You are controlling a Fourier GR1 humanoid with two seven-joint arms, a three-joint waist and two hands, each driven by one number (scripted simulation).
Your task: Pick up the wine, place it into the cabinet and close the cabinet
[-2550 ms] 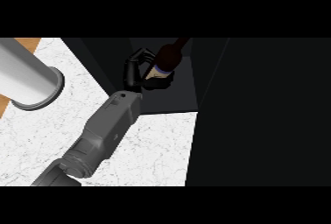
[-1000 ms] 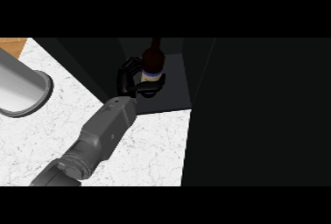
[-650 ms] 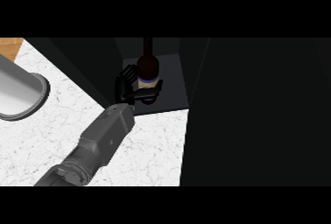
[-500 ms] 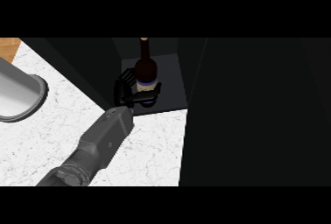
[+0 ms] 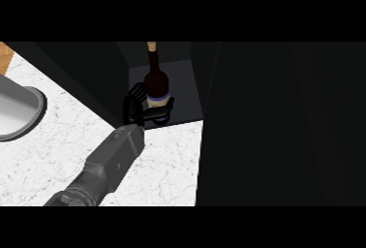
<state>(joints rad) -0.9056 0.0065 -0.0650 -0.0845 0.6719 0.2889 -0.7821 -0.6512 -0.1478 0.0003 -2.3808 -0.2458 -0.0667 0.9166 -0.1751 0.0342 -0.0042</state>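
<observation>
So the left hand [image 5: 140, 107] has its fingers curled round the lower body of the wine [image 5: 156, 87], right about at the pale label. The bottle stands upright on the dark floor of the cabinet [image 5: 184, 77], inside the opening, neck pointing up. The grey forearm [image 5: 107, 167] runs up from the bottom edge across the white speckled bench [image 5: 64, 131] to the cabinet's front. A grey metal pot [image 5: 18, 114] sits at the bench's left edge. A big dark panel [image 5: 286, 126] fills the right side; can't tell if that's the door. Right hand isn't showing anywhere.
</observation>
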